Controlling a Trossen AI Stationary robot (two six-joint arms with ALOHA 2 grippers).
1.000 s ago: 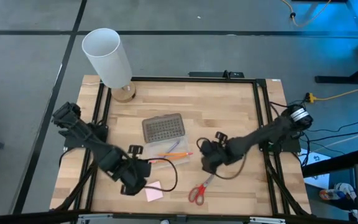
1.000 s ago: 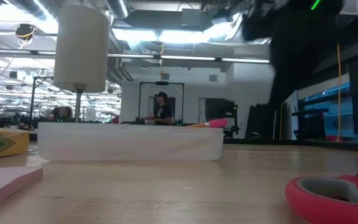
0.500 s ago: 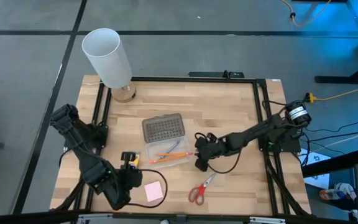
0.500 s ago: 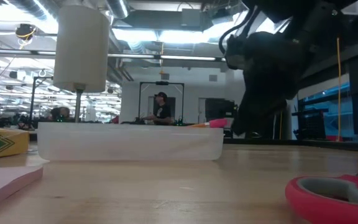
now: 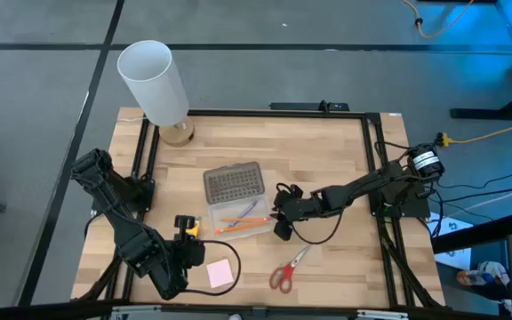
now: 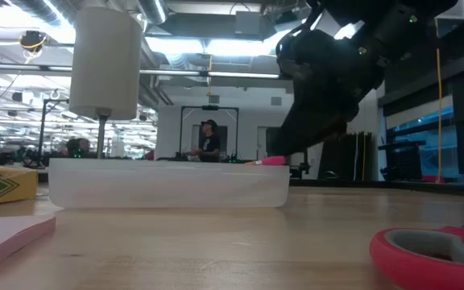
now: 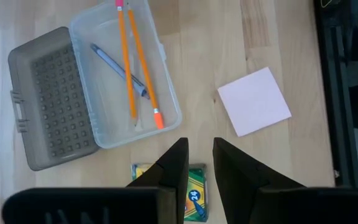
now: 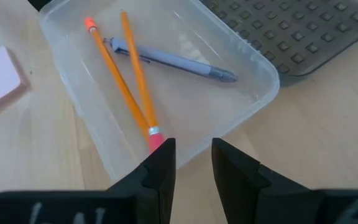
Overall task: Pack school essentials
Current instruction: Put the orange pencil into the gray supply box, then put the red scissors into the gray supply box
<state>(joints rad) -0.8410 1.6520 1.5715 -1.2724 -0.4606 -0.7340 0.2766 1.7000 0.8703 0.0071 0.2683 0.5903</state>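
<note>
Right gripper (image 8: 188, 158) hangs with fingers a bit apart, empty, right over the pink eraser end of an orange pencil (image 8: 135, 81) in the clear case (image 8: 253, 93). Left gripper (image 7: 197, 163), also slightly open, sits above the crayon box (image 7: 194, 196) on the bench (image 5: 327, 151)

Even, diffuse overhead light falls on the wooden table (image 5: 327, 151) in the high view; shadows beneath the arms are soft and short. A blue cast tints the floor at the upper right of that frame. In the low view, ceiling strip lights (image 6: 216, 74) across the upper centre glare brightly, so the arm at upper right reads as a near-black silhouette. The red scissor handle (image 6: 433, 251) at lower right and the pink pad (image 6: 2, 235) at lower left are at most slightly out of focus. Both wrist views are bright, with faint highlights on the clear case (image 8: 166, 87).
</note>
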